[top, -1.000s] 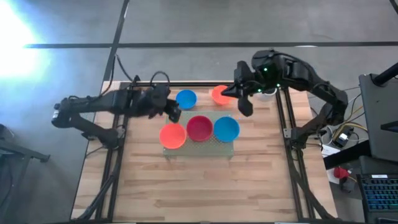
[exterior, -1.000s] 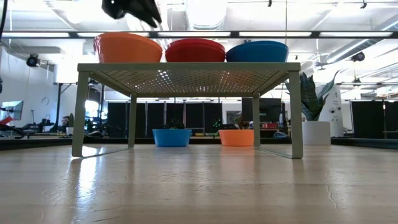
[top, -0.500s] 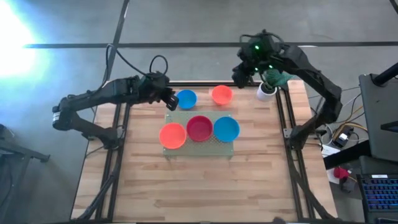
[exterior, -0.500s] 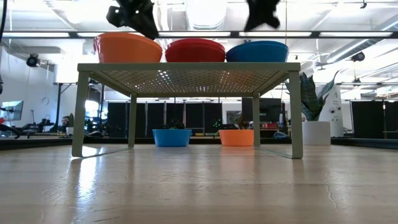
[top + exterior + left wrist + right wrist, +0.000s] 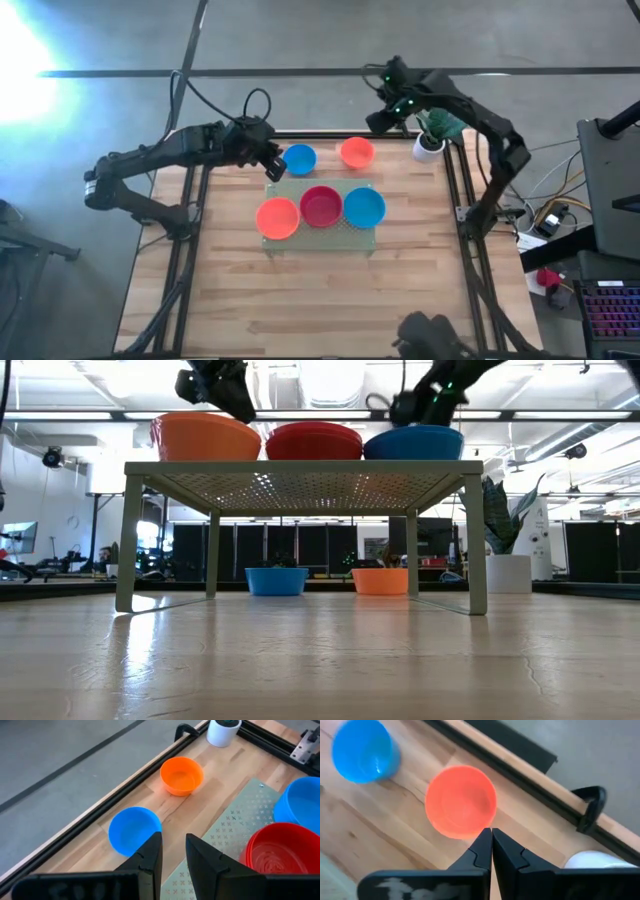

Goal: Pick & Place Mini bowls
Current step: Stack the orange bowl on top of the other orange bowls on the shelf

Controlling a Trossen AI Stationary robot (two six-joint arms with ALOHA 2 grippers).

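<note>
On the pale green rack [image 5: 322,237], 3 mini bowls are seen in a row: orange [image 5: 277,217], red [image 5: 321,205], blue [image 5: 364,206]. Behind it, 2 more rest on the table. The left gripper [image 5: 272,166] is held empty with a narrow gap; the right gripper [image 5: 491,840] is closed, empty.
</note>
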